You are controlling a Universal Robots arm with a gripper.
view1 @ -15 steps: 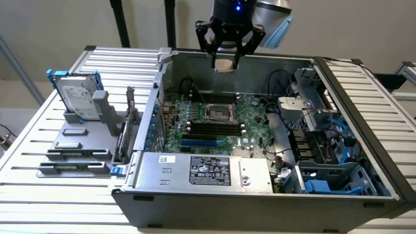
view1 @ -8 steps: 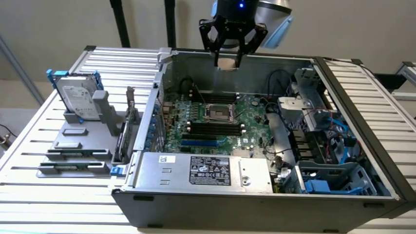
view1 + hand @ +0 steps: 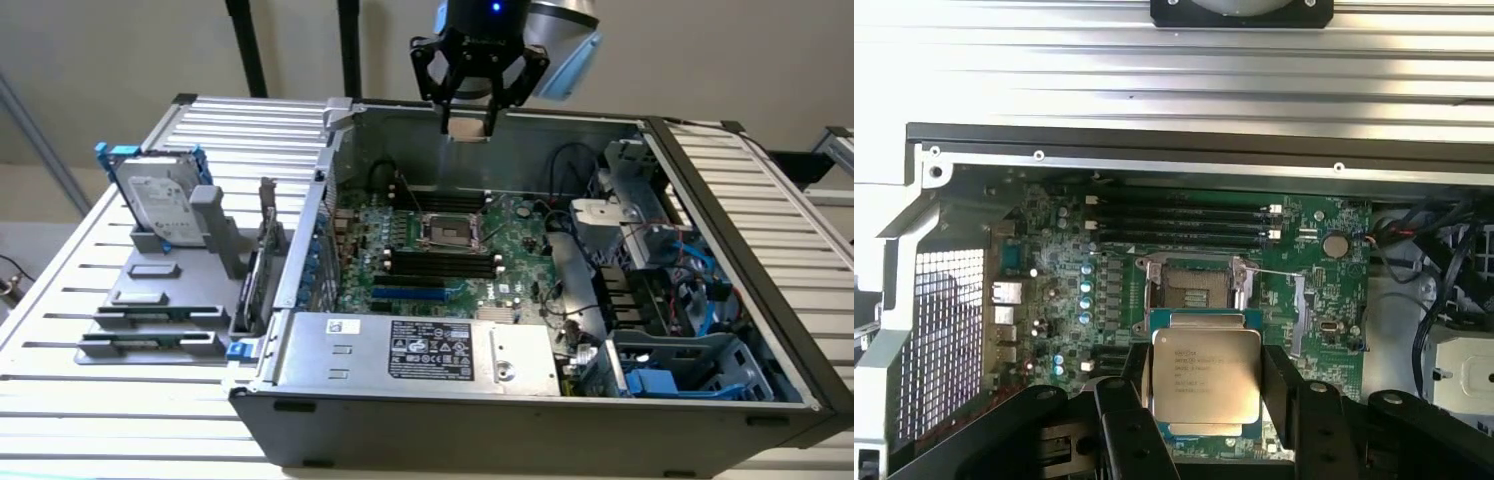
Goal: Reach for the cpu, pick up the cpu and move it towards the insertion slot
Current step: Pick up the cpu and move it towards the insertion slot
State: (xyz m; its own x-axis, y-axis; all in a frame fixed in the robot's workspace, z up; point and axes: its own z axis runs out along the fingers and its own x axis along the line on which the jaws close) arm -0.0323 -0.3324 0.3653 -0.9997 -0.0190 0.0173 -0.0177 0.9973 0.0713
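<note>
You have a slatted metal tabletop (image 3: 80, 300) in front of a plain pale wall, and on it an open computer case (image 3: 534, 400) lying on its side with the motherboard (image 3: 441, 250) facing up.

Going near to far in the exterior view: the power supply (image 3: 427, 350) sits along the near edge of the case, the green motherboard lies behind it, and the slot (image 3: 450, 233) sits about at the board's centre, its silver frame open around a dark middle. Memory slots (image 3: 434, 262) run just at 6 o'clock of it. Farther back and higher, at roughly 12 o'clock from the slot, your end effector (image 3: 470, 125) hangs over the rear wall of the case. Outside the case, at about 9 o'clock, a hard drive (image 3: 158, 205) stands upright in its blue frame.

The end effector is closed on the cpu (image 3: 1206, 376); the wrist view shows the chip flat between the dark jaws, metal top toward the camera, with the slot (image 3: 1196, 290) just beyond its far edge.

By my judgement, reaching and picking up are done: the cpu is off any surface and carried. What is left is the end of the move, since the chip is well above the board and not yet down at the slot.
</note>
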